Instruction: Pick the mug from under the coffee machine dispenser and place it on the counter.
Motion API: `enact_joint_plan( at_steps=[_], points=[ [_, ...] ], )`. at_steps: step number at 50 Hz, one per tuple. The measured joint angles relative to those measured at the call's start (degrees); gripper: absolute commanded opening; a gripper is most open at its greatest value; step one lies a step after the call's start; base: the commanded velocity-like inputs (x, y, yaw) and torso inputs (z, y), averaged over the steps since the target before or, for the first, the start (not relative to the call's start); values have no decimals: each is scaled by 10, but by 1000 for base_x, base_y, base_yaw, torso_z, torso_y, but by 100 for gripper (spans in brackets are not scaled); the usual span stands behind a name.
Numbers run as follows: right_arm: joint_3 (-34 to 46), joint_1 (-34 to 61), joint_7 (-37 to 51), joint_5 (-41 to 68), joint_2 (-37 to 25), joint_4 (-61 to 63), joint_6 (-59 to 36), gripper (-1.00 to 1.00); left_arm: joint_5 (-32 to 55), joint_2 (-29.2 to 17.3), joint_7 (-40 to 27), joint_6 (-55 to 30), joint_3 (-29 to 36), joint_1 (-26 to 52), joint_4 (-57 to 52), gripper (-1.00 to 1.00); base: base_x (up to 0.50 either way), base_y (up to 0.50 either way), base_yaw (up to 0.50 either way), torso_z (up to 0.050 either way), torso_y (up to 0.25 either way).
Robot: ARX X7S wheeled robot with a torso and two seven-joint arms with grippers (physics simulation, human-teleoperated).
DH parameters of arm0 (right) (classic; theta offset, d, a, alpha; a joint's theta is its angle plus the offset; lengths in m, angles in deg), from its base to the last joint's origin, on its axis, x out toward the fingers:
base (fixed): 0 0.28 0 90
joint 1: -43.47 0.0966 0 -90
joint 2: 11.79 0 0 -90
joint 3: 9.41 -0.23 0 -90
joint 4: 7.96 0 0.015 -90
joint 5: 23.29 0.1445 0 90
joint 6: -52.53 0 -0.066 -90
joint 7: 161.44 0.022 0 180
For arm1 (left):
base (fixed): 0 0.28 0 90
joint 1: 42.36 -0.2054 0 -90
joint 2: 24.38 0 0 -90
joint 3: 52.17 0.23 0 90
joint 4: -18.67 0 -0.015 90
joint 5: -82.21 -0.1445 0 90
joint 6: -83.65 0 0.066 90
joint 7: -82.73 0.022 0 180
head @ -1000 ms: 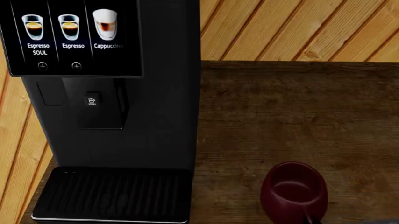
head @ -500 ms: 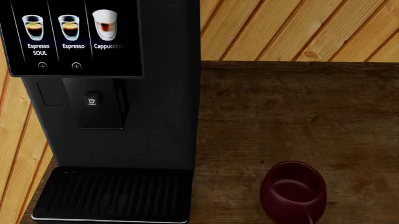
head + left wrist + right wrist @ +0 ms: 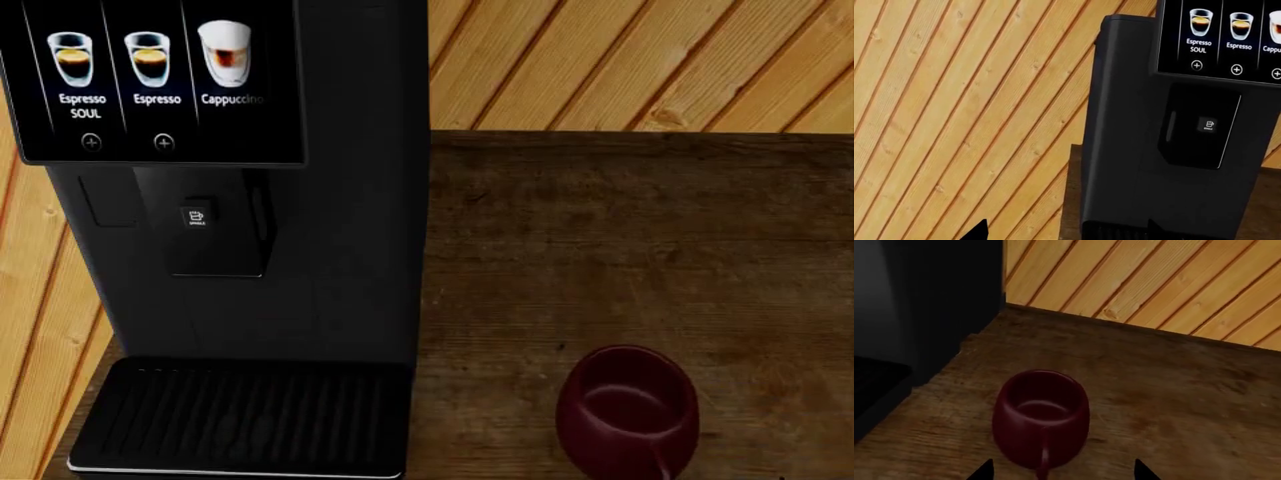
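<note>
The dark red mug (image 3: 627, 410) stands upright on the brown wood counter (image 3: 641, 230), to the right of the black coffee machine and off its ribbed drip tray (image 3: 240, 415). Nothing stands under the coffee machine dispenser (image 3: 214, 225). In the right wrist view the mug (image 3: 1041, 417) sits just ahead of my right gripper (image 3: 1062, 472), handle towards it. That gripper is open, its fingertips (image 3: 981, 471) apart from the mug. My left gripper (image 3: 1066, 232) is open and empty, facing the dispenser (image 3: 1201, 127). Neither gripper shows in the head view.
The tall black machine with its drinks screen (image 3: 147, 75) fills the left of the counter. An orange wood-panelled wall (image 3: 641, 60) runs behind. Bare counter (image 3: 1174, 390) lies right of and behind the mug. The counter's left edge (image 3: 1071, 200) shows beside the machine.
A dark part of the right arm at the head view's lower right edge a second ago has dropped out of sight. The mug has not moved.
</note>
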Motion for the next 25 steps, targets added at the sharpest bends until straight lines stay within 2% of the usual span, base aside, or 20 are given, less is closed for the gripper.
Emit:
enact_joint_plan(
  at_steps=[12,25],
  points=[
    [-21,41,-7,-15,-74,73,-44,100,5,-2,3,1,-4,1,0,100,0,0,0,0,0],
    [-50,74,18,-20,-104,141,-84,100,13,-5,9,-4,-10,5,-3,100,0,0,0,0,0]
  ],
)
